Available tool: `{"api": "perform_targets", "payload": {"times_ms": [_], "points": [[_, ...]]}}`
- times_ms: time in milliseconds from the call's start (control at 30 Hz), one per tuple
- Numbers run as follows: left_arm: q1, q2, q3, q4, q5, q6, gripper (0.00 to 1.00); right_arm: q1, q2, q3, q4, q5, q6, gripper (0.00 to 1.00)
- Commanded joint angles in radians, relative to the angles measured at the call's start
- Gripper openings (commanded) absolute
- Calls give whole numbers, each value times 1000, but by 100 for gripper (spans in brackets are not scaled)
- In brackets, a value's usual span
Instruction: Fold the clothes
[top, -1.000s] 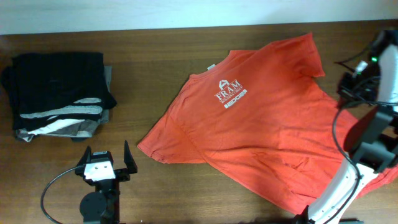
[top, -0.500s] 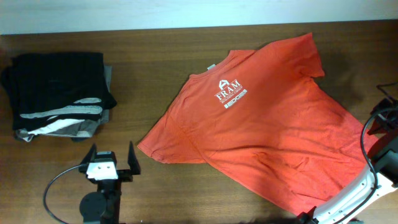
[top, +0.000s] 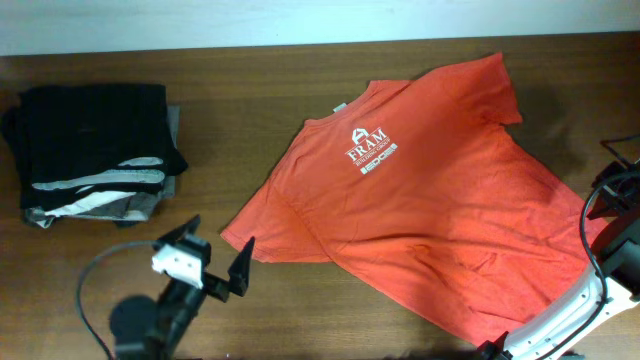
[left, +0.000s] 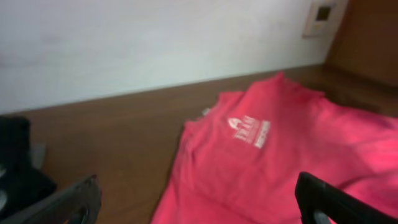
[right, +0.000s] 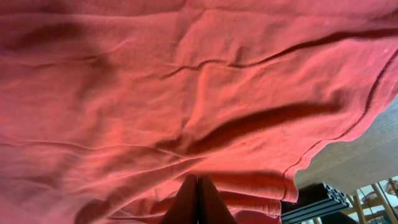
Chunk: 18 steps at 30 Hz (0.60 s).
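T-shirt (top: 430, 200), orange-red, lies spread on the wooden counter (top: 240, 110), right of centre, its white chest logo (top: 370, 150) facing up. Nearest, the left gripper (top: 215, 245) hovers with jaws wide, just beside the shirt's sleeve (top: 255, 235). At the near right, the right gripper (right: 198, 198) has its jaws closed and empty above the shirt. Farther left sits a stack of folded dark garments (top: 95, 150).

The orange-red T-shirt (top: 430, 190) lies spread out flat and a bit wrinkled, with its small white logo (top: 370, 152) facing up.
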Motion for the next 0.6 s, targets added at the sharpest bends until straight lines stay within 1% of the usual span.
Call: {"api": "perform_targets", "payload": {"times_ms": [0, 167, 200, 300, 400, 567], "points": [[-8, 210, 192, -72, 73, 8, 99, 4, -28, -6, 0, 6, 12, 4], [-86, 591, 474, -245, 74, 8, 99, 4, -28, -41, 26, 6, 12, 4], [-109, 675, 530, -266, 74, 8, 99, 4, -28, -53, 31, 6, 12, 4], [-161, 853, 624, -277, 74, 8, 99, 4, -28, -90, 44, 10, 12, 4], [-204, 996, 671, -276, 73, 8, 99, 4, -28, -127, 76, 47, 13, 4], [-254, 1162, 677, -267, 71, 8, 99, 4, -28, -197, 162, 59, 16, 4]]}}
